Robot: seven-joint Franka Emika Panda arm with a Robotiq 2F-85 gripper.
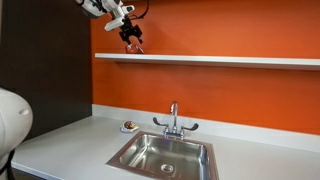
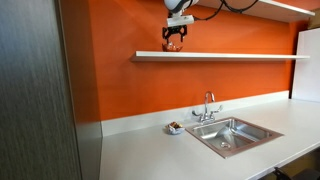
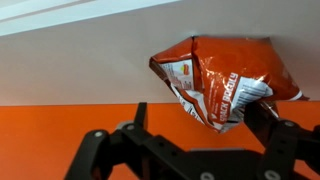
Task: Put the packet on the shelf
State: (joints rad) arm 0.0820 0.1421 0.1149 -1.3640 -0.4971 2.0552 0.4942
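Note:
The red packet (image 3: 225, 75) with white markings lies crumpled on the white shelf (image 3: 80, 65), and its lower corner hangs between my fingers. My gripper (image 3: 202, 118) is open. The left finger stands apart from the packet and the right finger is next to its edge. In both exterior views the gripper (image 1: 131, 38) (image 2: 174, 38) hovers just above the left part of the long shelf (image 1: 220, 60) (image 2: 230, 56) on the orange wall. The packet shows as a small red patch at the fingertips (image 1: 135, 46) (image 2: 174, 45).
A steel sink (image 1: 165, 155) (image 2: 235, 135) with a faucet (image 1: 174, 120) (image 2: 208, 105) sits in the grey countertop (image 1: 70, 145) below. A small red-and-white object (image 1: 129, 126) (image 2: 175, 127) lies next to the sink. A dark cabinet (image 2: 35, 90) stands at the side.

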